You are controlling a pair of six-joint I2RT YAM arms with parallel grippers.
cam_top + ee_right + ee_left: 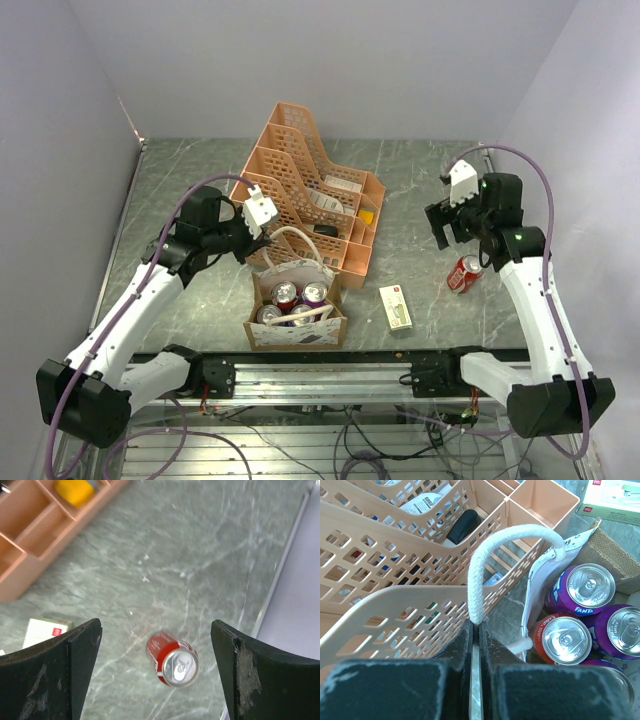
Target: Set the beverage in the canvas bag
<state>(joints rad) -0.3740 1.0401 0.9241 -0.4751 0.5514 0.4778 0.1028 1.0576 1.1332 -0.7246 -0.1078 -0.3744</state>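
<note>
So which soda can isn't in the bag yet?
The red can alone on the table, below the open right gripper. The other cans sit inside the canvas bag.

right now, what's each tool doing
Left tool: shut on the bag handle.
Right tool: open, holding nothing, above the red can.

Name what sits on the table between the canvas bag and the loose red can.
A small white box lies flat between the canvas bag and the red can; the top external view shows it.
</note>
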